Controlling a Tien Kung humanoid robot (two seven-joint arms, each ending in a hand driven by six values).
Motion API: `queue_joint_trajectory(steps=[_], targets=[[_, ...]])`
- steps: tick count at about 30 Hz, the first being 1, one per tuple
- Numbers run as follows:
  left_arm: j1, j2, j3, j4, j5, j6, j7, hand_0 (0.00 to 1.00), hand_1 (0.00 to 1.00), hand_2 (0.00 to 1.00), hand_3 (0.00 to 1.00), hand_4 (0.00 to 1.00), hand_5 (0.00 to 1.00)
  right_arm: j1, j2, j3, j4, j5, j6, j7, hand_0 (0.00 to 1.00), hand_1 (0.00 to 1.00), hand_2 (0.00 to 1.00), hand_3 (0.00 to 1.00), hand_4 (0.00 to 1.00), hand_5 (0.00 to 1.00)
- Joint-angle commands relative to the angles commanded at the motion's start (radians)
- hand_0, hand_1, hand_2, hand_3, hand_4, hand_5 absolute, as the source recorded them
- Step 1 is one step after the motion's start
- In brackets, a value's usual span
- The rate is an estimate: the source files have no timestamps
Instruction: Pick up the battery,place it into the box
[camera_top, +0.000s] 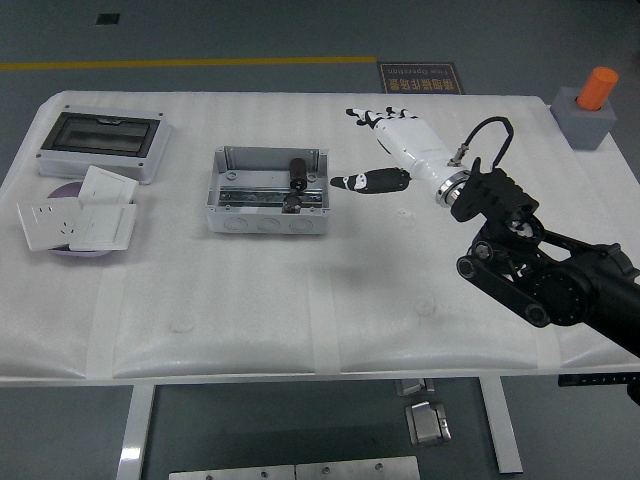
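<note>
I see the battery (297, 173) lying inside the box (266, 189), seemingly against its right wall. My right hand (385, 150) hangs beside the box, fingers spread and empty, so I judge the placing done.

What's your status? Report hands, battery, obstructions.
Right hand open, clear of the box. Left arm not visible. Battery in box, right end. Nothing in the way.
</note>
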Motion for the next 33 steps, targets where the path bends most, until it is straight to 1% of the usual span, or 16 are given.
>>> queue_joint_trajectory(steps=[3,4,6,9,10,11,15,16,21,22,26,33], targets=[[0.011,0.000,0.004,0.001,-0.008,0.001,0.001,0.598,0.621,0.449,0.622,0.578,0.498,-0.064,-0.059,0.080,0.063,-0.005,-0.003,0.005,0.982,0.851,0.845,0.952,0.998,0.713],[0.014,0.001,0.005,0.001,-0.011,0.002,0.001,0.599,0.621,0.449,0.622,0.579,0.498,-0.086,-0.078,0.108,0.083,-0.004,-0.004,0.006,0.978,0.846,0.827,0.937,0.998,0.713],[0.020,0.002,0.008,0.001,-0.015,0.004,0.001,0.599,0.621,0.449,0.622,0.579,0.498,-0.127,-0.107,0.161,0.115,0.003,-0.007,0.011,0.978,0.846,0.827,0.937,0.998,0.713],[0.028,0.002,0.012,0.001,-0.022,0.006,0.000,0.599,0.621,0.449,0.622,0.579,0.498,-0.190,-0.139,0.238,0.143,0.017,-0.011,0.020,0.978,0.846,0.827,0.937,0.998,0.713],[0.030,0.002,0.013,0.001,-0.021,0.005,0.001,0.598,0.621,0.449,0.622,0.579,0.497,-0.208,-0.146,0.261,0.145,0.034,-0.014,0.026,0.954,0.804,0.799,0.906,0.998,0.716],[0.032,0.001,0.013,0.001,-0.021,0.005,0.002,0.598,0.621,0.449,0.622,0.579,0.497,-0.228,-0.151,0.287,0.147,0.054,-0.015,0.032,0.954,0.804,0.799,0.906,0.998,0.716],[0.034,0.002,0.022,0.001,-0.027,0.007,-0.002,0.598,0.621,0.449,0.622,0.579,0.497,-0.281,-0.162,0.378,0.150,0.100,-0.020,0.050,0.954,0.804,0.799,0.906,0.998,0.716],[0.034,0.003,0.025,0.001,-0.030,0.008,-0.004,0.599,0.621,0.455,0.623,0.581,0.495,-0.291,-0.163,0.397,0.153,0.106,-0.021,0.053,0.937,0.793,0.791,0.897,0.998,0.711],[0.030,0.007,0.041,0.001,-0.049,0.013,-0.012,0.599,0.621,0.455,0.623,0.581,0.495,-0.336,-0.168,0.498,0.168,0.123,-0.023,0.064,0.937,0.793,0.791,0.897,0.998,0.711],[0.030,0.007,0.042,0.001,-0.050,0.013,-0.012,0.599,0.621,0.463,0.622,0.582,0.495,-0.342,-0.169,0.514,0.171,0.124,-0.023,0.065,0.902,0.776,0.786,0.875,0.998,0.699],[0.031,0.007,0.045,0.002,-0.053,0.013,-0.012,0.599,0.621,0.463,0.622,0.582,0.495,-0.363,-0.172,0.567,0.184,0.124,-0.024,0.067,0.902,0.776,0.786,0.875,0.998,0.699],[0.030,0.003,0.053,0.002,-0.068,0.013,-0.014,0.599,0.621,0.469,0.622,0.581,0.491,-0.402,-0.164,0.644,0.210,0.111,-0.030,0.070,0.896,0.773,0.782,0.866,0.998,0.701]])
